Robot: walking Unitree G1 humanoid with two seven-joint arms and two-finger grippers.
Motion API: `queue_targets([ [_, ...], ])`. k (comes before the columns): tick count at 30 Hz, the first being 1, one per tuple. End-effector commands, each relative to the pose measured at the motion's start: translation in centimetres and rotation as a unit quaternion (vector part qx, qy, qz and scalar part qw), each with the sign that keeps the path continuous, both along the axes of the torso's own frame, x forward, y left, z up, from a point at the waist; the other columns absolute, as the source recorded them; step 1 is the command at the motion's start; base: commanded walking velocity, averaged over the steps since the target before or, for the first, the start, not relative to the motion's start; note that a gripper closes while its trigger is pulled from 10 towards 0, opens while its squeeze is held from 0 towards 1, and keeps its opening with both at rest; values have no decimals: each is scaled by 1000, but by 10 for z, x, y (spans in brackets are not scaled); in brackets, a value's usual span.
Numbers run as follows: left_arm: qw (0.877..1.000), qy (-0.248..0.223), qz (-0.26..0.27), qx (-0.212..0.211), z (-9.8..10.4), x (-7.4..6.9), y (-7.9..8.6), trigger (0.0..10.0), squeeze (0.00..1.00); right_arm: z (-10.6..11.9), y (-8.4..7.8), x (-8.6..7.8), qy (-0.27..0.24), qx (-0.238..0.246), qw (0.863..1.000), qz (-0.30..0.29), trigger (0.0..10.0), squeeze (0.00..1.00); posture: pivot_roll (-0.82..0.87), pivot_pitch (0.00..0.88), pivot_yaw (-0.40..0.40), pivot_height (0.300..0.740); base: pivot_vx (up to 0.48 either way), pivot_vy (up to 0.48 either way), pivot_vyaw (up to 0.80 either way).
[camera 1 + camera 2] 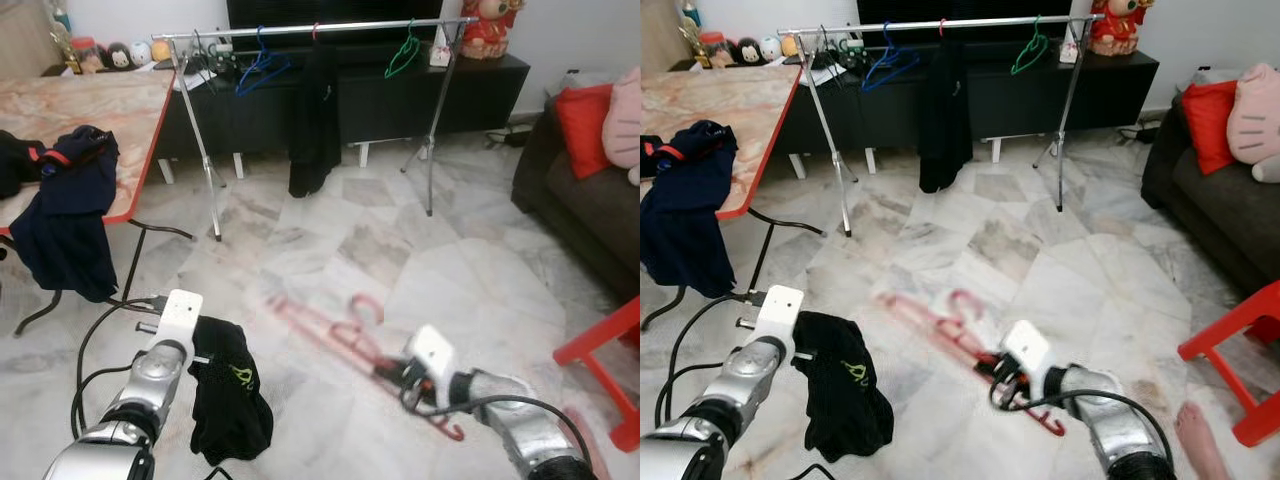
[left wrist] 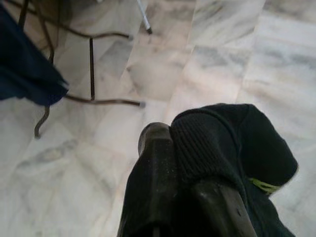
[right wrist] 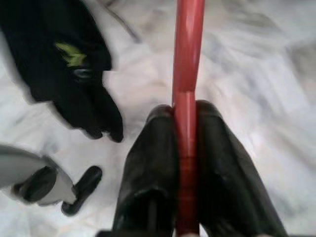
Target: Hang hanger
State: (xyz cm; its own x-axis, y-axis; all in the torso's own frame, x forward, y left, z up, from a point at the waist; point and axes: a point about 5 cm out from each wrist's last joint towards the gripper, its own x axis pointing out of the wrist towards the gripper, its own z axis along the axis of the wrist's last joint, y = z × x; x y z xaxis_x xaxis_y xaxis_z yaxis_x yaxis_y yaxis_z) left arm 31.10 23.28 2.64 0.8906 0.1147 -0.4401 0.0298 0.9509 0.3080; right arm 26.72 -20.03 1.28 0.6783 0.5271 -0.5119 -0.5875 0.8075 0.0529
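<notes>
Clamping the red hanger between both fingers, right tool held low over the floor, ready for the distant rail; left tool clenched on a black garment, presumably for draping.

A marble tabletop draped with navy clothing stands far left; a dark sofa with red cushion sits right.

Hangers counted, two red hangers, blue hanger, green hanger, two black garments, one rack, one table
</notes>
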Motion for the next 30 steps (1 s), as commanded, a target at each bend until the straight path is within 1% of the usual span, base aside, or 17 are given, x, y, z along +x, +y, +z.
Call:
queue_targets([
  [1,1000,-1,6,-11,-3,-4,5,10000,0,-12,-8,-1,13,5,995,-95,0,0,-110,0,73,740,0,0,0],
  [4,1000,15,18,-21,-10,-11,8,10000,0,-28,-17,-8,41,-21,982,-183,0,0,-108,0,78,740,0,0,0],
  [5,999,24,27,-32,-14,-15,9,10000,0,-41,-23,-18,73,-36,965,-249,0,0,-99,0,68,740,0,0,0],
  [6,998,26,32,-37,-16,-17,9,10000,0,-46,-25,-22,83,-46,957,-275,0,0,-99,0,68,740,0,0,0],
  [7,998,26,32,-37,-16,-17,9,10000,0,-46,-25,-22,83,-46,957,-275,0,0,-99,0,68,740,0,0,0],
  [8,997,33,45,-45,-21,-21,10,10000,0,-56,-27,-34,110,-59,943,-307,0,0,-83,0,49,740,0,0,0],
  [11,995,54,60,-64,-32,-31,9,10000,0,-72,-25,-53,154,-71,925,-340,0,0,-80,0,46,740,0,0,0],
  [12,993,70,64,-68,-40,-39,7,10000,0,-80,-16,-62,176,-57,926,-330,0,0,-82,0,46,740,0,0,0],
  [14,991,86,69,-73,-48,-48,5,10000,0,-86,-12,-72,190,-52,924,-327,0,0,-95,0,47,740,0,0,0],
  [16,989,103,70,-78,-56,-58,2,10000,0,-92,-13,-84,209,-50,911,-351,0,0,-101,0,44,740,0,0,0],
  [17,988,111,73,-82,-61,-63,1,10000,0,-95,-14,-91,218,-52,905,-361,667,0,-101,0,39,740,0,0,0],
  [18,985,127,78,-87,-69,-73,-1,10000,0,-101,-15,-104,235,-56,895,-375,4000,0,-98,0,31,740,0,0,0],
  [19,985,127,78,-87,-69,-73,-1,10000,0,-101,-15,-104,235,-56,895,-375,4000,0,-98,0,31,740,0,0,0],
  [20,984,131,80,-88,-71,-76,-2,10000,0,-103,-15,-108,240,-57,893,-378,10000,0,-99,0,31,740,0,0,0],
  [25,978,162,89,-98,-85,-96,-4,10000,0,-110,-14,-125,260,-67,885,-382,10000,0,-126,0,47,740,0,0,0],
  [28,974,177,99,-105,-90,-106,-2,10000,0,-110,-16,-125,253,-67,880,-395,10000,0,-142,0,50,740,0,0,0],
  [30,973,176,103,-105,-90,-107,0,10000,0,-109,-16,-125,251,-66,879,-399,10000,0,-145,0,48,740,0,0,0],
])
